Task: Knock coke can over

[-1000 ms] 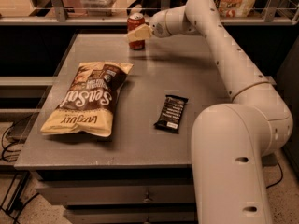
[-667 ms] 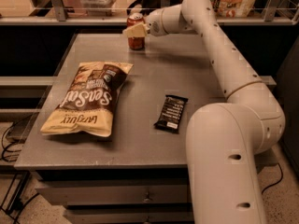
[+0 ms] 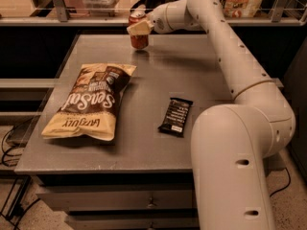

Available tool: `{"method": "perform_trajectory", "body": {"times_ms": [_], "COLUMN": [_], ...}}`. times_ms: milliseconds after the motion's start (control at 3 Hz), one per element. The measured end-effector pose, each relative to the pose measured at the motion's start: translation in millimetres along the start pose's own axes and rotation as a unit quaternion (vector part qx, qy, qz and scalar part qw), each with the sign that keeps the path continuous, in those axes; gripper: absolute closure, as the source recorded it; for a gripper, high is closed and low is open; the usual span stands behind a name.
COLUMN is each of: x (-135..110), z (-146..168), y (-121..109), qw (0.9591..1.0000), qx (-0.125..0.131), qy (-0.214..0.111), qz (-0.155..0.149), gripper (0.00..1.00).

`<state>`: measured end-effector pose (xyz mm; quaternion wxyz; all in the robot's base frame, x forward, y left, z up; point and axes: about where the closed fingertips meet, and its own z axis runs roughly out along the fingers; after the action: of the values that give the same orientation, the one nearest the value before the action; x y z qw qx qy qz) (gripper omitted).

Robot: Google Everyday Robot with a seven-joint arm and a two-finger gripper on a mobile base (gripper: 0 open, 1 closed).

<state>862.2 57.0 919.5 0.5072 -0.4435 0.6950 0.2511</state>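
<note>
Table (image 3: 144,152): grey top, carried all items below.
Chip bag (image 3: 91,102): lay flat toward the front left; taken as landmark.
Snack bar (image 3: 176,116): black wrapper, flat, right of the chip bag, apart from it.
Arm (image 3: 240,71): white, rose right of the chip bag, reached back and leftward.
Coke can (image 3: 139,41): red, stood upright beyond the chip bag's far right corner, well apart from it.
Gripper (image 3: 140,28): beyond the chip bag, at the can's upper part, a pale piece across its front. It was closed on the can and held it.

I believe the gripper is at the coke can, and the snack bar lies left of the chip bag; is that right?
No: the camera view shows the snack bar right of the chip bag; the gripper is at the coke can.
</note>
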Motion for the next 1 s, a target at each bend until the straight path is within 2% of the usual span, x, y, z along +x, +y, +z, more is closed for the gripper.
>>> {"method": "perform_trajectory", "body": {"times_ms": [333,667,1000], "x": [-5.5,1.9,27.1], "z": [-23.9,-50.4,-78.1], "y": [-3.5,-8.3,-13.9], "qw": [0.9981,0.9898,0.9713], "qx": [0.019,0.033,0.039], "qy": [0.041,0.105,0.197], "qz": [-0.042,-0.090,-0.128], "gripper": [1.00,0.82,0.58]}}
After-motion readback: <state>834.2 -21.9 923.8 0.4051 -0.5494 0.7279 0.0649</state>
